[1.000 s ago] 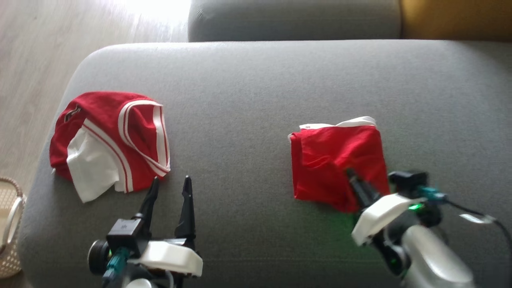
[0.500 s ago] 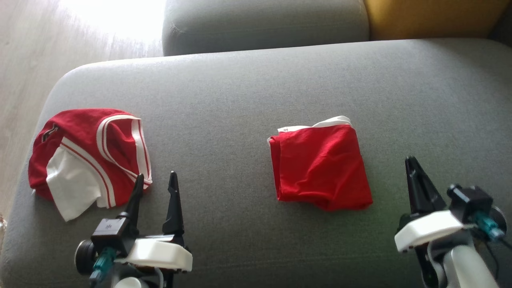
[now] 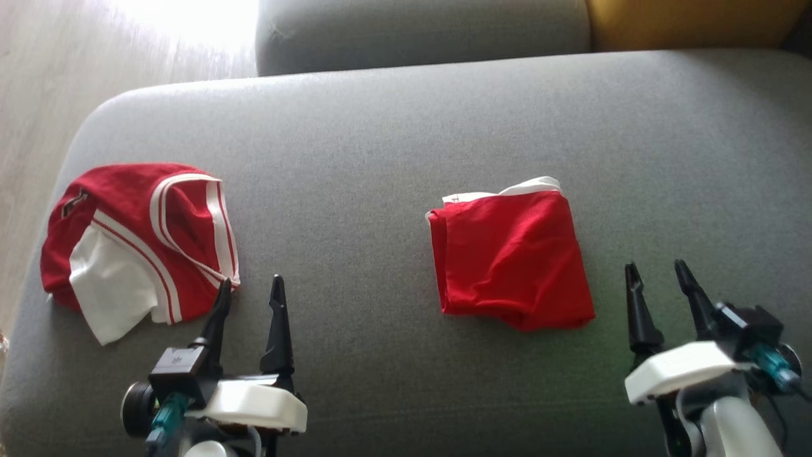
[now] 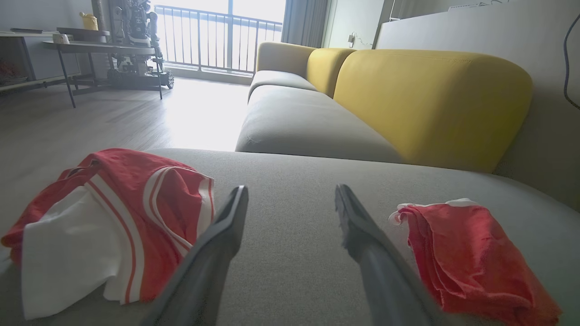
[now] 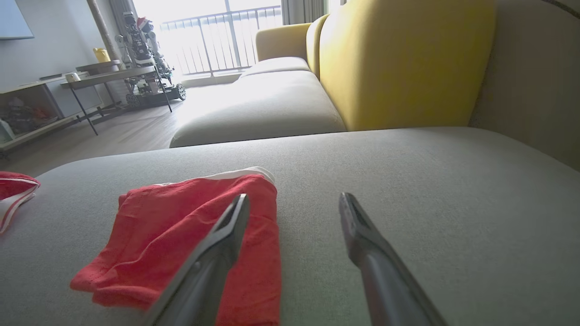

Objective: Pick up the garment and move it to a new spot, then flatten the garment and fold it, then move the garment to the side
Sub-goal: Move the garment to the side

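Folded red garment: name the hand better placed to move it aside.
Right, most likely. The right hand, open, sits just beside the folded red garment. The left hand, also open, is farther off, next to the striped red-and-white garment.

The left gripper (image 3: 250, 282) is seen at the lower left of the head view, with its two dark fingers (image 3: 277, 330) pointed up that view and leaned slightly to the right, and its jaws set well apart. A white wrist shell (image 3: 254, 406) is seen behind them. The right gripper (image 3: 655, 266) is seen at the lower right, its jaws likewise parted and its fingers tilted a little to the left, with a pale forearm (image 3: 729, 431) below. In each wrist view the fingers are shown spread, rising from the bottom edge
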### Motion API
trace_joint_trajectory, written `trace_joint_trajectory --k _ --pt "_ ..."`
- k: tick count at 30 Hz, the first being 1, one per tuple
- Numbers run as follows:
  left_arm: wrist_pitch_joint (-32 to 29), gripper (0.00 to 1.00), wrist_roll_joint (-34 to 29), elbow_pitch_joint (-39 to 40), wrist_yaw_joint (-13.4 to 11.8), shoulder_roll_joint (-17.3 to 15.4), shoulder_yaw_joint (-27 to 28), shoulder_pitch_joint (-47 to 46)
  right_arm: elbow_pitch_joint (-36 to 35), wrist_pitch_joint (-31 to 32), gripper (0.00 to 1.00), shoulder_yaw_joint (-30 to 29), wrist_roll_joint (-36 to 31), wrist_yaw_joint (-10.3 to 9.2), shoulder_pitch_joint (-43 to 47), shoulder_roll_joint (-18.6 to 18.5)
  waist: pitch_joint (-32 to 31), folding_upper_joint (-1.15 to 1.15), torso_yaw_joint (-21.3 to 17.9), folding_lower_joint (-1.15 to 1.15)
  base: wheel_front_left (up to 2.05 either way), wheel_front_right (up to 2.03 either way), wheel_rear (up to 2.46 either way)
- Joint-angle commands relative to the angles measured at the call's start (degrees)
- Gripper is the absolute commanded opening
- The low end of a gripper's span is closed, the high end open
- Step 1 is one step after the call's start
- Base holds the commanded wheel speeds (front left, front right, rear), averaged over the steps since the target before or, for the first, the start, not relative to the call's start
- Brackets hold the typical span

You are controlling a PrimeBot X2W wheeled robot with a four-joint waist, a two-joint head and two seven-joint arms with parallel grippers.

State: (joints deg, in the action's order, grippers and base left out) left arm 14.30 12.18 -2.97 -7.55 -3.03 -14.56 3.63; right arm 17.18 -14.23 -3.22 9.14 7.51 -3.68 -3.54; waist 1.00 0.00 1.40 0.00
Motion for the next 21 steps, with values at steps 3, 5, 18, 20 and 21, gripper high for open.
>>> trace_joint_trajectory --k 3,5,18,20,21 --pt "0.7 1.0 -0.7 1.9 0.3 0.1 1.1 -3.1 -1.2 -0.3 1.0 2.8 2.0 -0.02 -5.7 0.4 2.3 0.0 0.6 0.0 0.0 0.0 0.0" --pt "0.7 1.0 -0.8 1.8 0.5 0.1 0.7 -3.9 0.4 1.2 1.0 3.5 7.1 -0.02 -7.7 0.5 3.8 0.0 1.1 0.0 0.0 0.0 0.0" --pt "0.7 1.0 -0.5 0.8 0.8 0.1 -1.3 -8.8 20.0 5.5 1.0 4.9 14.7 -0.02 -21.2 0.7 10.5 0.0 5.4 0.0 0.0 0.0 0.0" --pt "0.7 1.0 -0.5 0.8 0.8 0.1 -1.4 -9.1 21.5 5.1 1.0 4.5 14.4 -0.02 -22.1 0.7 10.8 0.0 5.6 0.0 0.0 0.0 0.0" --pt "0.7 1.0 -0.5 0.8 0.8 0.1 -1.5 -9.3 22.8 4.8 1.0 4.1 13.9 -0.02 -22.9 0.7 11.1 0.0 5.8 0.0 0.0 0.0 0.0"
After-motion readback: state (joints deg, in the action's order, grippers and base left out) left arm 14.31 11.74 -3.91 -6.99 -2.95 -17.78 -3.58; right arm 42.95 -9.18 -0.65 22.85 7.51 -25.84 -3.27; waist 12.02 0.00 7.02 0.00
